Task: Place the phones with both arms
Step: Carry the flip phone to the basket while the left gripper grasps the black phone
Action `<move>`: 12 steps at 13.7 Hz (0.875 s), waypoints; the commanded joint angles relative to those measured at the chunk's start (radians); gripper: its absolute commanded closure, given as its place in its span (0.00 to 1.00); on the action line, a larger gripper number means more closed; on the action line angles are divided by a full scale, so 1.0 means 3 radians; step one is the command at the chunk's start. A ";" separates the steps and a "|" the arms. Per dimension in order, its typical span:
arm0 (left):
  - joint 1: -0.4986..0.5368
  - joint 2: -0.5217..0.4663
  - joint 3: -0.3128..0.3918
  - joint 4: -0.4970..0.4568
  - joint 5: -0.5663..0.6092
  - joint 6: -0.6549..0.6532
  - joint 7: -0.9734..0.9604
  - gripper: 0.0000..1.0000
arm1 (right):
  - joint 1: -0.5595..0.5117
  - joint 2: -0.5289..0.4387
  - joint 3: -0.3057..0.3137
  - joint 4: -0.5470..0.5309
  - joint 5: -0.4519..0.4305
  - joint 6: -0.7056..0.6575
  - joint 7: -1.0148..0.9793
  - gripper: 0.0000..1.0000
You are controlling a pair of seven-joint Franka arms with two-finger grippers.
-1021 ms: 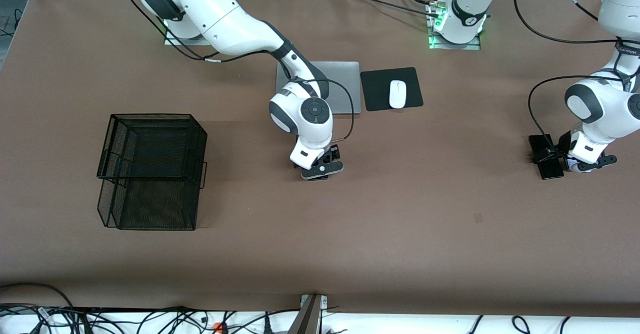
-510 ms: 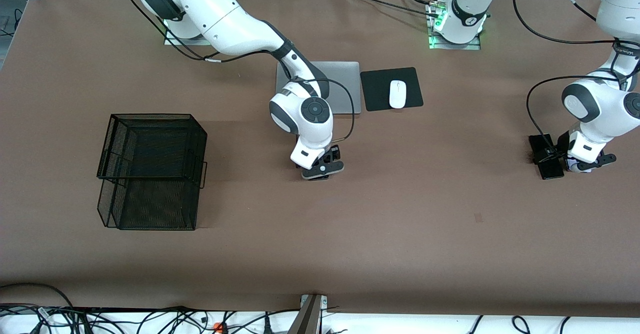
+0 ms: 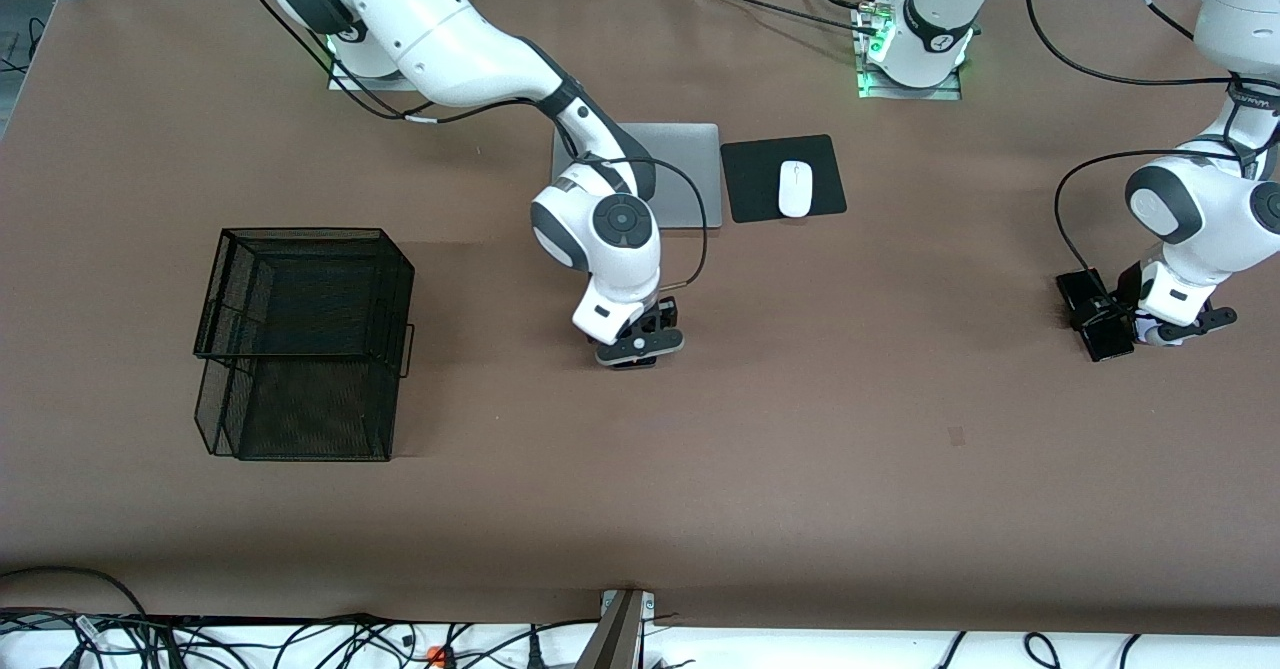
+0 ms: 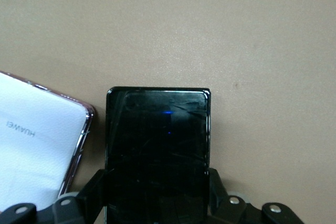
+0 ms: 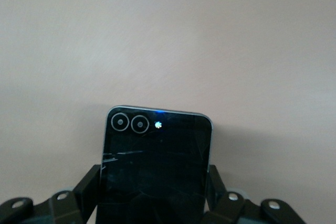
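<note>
My right gripper is low over the middle of the table, nearer the front camera than the laptop. In the right wrist view its fingers are shut on the sides of the small squarish black phone, which has two round lenses. My left gripper is at the left arm's end of the table, shut on the long slim black phone. That phone sits between the fingers in the left wrist view. The white phone lies flat beside it; the arm hides it in the front view.
A black wire mesh basket stands toward the right arm's end. A silver laptop and a white mouse on a black pad lie near the bases. Cables run along the table's front edge.
The right arm's wrist and gripper have shifted slightly toward the basket end. The left gripper has closed on the long black phone.
</note>
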 commanded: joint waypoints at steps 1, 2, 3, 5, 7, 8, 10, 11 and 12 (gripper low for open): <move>-0.0046 0.0035 -0.0024 0.0046 -0.0078 -0.0031 -0.0057 1.00 | -0.0371 -0.0563 0.0048 -0.0085 0.0177 -0.0593 -0.0051 1.00; -0.0046 0.0000 -0.0024 0.0117 -0.0068 -0.0184 -0.0057 1.00 | -0.0479 -0.0741 0.0043 -0.0085 0.0234 -0.0726 -0.0102 1.00; -0.0046 -0.0031 -0.0024 0.0219 -0.0048 -0.0443 -0.0057 1.00 | -0.0581 -0.0900 0.0028 -0.0090 0.0249 -0.0915 -0.0209 1.00; -0.0056 -0.0077 -0.0024 0.0525 -0.0032 -0.1041 -0.0072 1.00 | -0.0877 -0.1131 -0.0033 -0.0100 0.0250 -0.1411 -0.0657 1.00; -0.0163 -0.0067 -0.0024 0.0812 -0.0032 -0.1446 -0.0154 1.00 | -0.1052 -0.1371 -0.0186 -0.0298 0.0255 -0.1591 -0.1113 1.00; -0.0275 -0.0057 -0.0024 0.0930 -0.0027 -0.1585 -0.0296 1.00 | -0.1093 -0.1534 -0.0323 -0.0527 0.0265 -0.1572 -0.1272 1.00; -0.0571 -0.0031 -0.0024 0.1124 0.0150 -0.1800 -0.0633 1.00 | -0.1170 -0.1867 -0.0579 -0.1064 0.0422 -0.1465 -0.1548 1.00; -0.0755 0.0004 -0.0024 0.1176 0.0309 -0.1816 -0.0832 1.00 | -0.1175 -0.2000 -0.0727 -0.1304 0.0509 -0.1398 -0.1722 1.00; -0.0979 0.0025 -0.0024 0.1197 0.0467 -0.1821 -0.0991 1.00 | -0.1175 -0.2118 -0.0876 -0.1535 0.0531 -0.1322 -0.1860 1.00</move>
